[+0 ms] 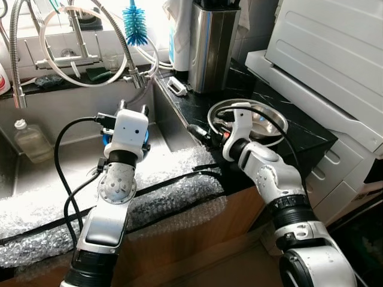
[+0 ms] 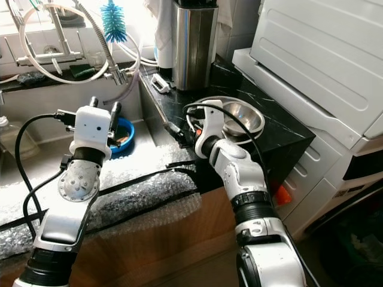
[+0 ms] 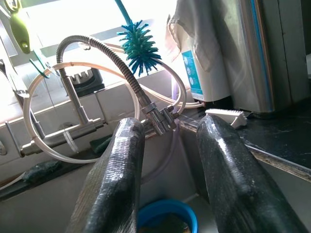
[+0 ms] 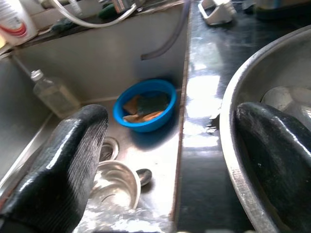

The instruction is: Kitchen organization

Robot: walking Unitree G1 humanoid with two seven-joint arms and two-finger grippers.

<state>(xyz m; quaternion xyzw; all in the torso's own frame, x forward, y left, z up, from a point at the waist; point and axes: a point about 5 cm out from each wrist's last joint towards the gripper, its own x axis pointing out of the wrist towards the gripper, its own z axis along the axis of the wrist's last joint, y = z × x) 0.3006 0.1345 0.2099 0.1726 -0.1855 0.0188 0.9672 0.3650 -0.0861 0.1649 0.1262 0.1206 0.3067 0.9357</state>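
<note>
I see the shiny steel bowl (image 1: 263,122) on the black counter (image 1: 311,134) beside the sink (image 4: 146,63). My right gripper (image 4: 165,145) is spread wide, one finger inside its rim. My left gripper (image 3: 167,165), fingers apart, hovers above the blue bowl (image 4: 145,104) holding sponges.

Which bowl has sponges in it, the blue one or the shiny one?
The blue bowl down in the sink holds the sponges. The shiny metal bowl sits up on the black counter.
</note>
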